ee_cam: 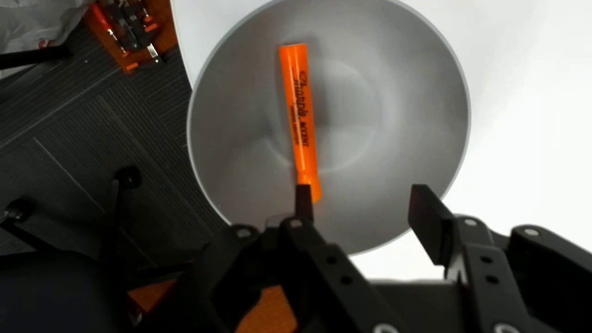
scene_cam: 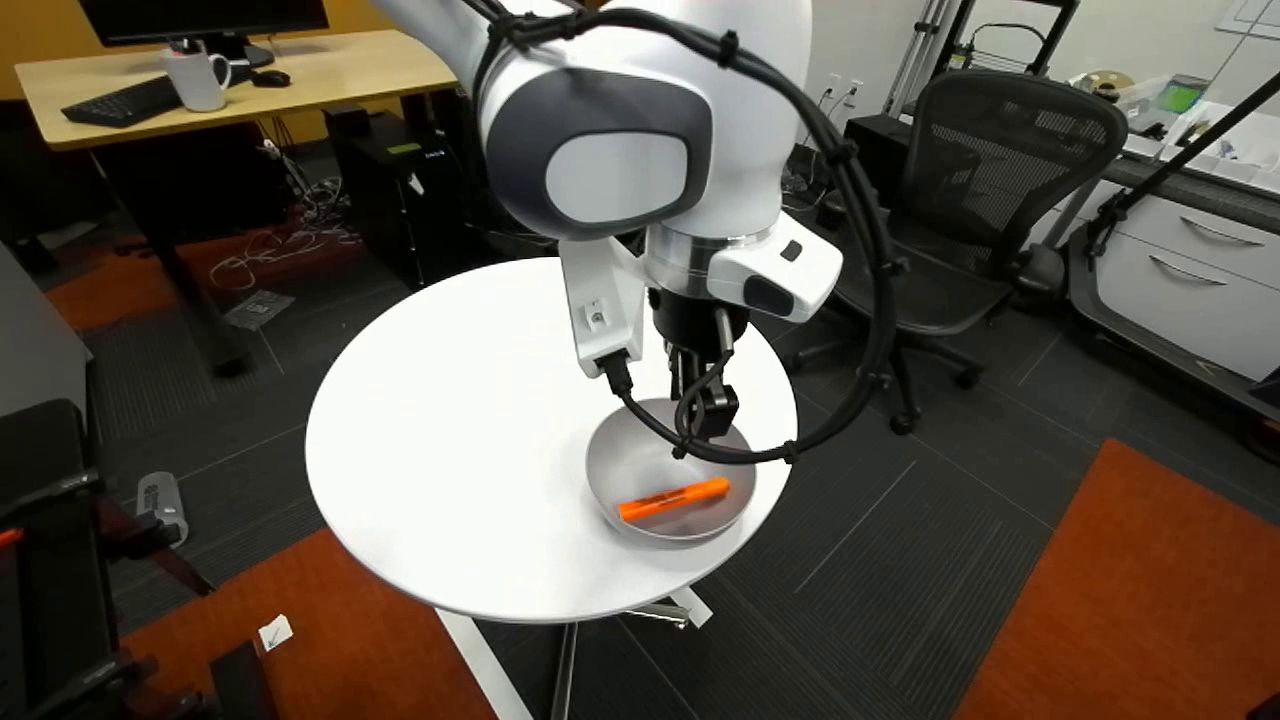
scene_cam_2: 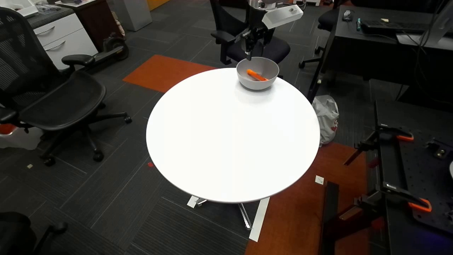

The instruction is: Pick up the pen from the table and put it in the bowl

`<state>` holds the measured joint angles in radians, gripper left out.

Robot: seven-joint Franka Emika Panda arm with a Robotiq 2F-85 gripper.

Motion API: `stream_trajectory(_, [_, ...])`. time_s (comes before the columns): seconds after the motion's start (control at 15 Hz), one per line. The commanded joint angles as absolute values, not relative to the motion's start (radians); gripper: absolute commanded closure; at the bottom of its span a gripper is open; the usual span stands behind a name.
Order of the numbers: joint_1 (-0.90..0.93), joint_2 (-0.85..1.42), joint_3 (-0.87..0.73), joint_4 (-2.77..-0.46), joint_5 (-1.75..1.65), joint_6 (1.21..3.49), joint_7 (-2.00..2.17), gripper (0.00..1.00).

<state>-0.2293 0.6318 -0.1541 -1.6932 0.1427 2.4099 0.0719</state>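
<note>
Gripper [ee_cam: 363,203] spread apart and holding nothing; pen [ee_cam: 298,106] lies inside the bowl [ee_cam: 397,111].
Its round shape should keep the pen from rolling onto the table [scene_cam_2: 230,141]; the gripper hovers near, probably because the placing is finished.

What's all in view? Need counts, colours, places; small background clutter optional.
pen: 1, orange, lying in the bowl
bowl: 1, grey, on the table near its edge
table: 1, white, in all three views
wooden desk: 1, pale, in the background
monitor: 1, black, on the wooden desk
mug: 1, white, on the wooden desk
keyboards: 2, black, on the wooden desk and the dark desk
office chairs: at least 2, dark, around the table
drawer unit: at least 1, white, beyond a chair
plastic bag: 1, whitish, beside the table
gripper: 1, black, open above the bowl
arm: 1, white and grey, carrying the gripper
</note>
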Motion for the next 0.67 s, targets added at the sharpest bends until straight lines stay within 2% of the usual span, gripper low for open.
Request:
stream_trajectory(0.0, [-0.236, 0.664, -0.155, -1.625, 0.139, 2.351, 0.1, 0.12])
stream_trajectory(0.07, [-0.235, 0.666, -0.156, -1.62, 0.138, 2.347, 0.101, 0.03])
stream_trajectory(0.13, [-0.236, 0.669, -0.156, -1.614, 0.138, 2.345, 0.103, 0.0])
stream_trajectory(0.6, [-0.24, 0.661, -0.15, -1.644, 0.139, 2.386, 0.086, 0.0])
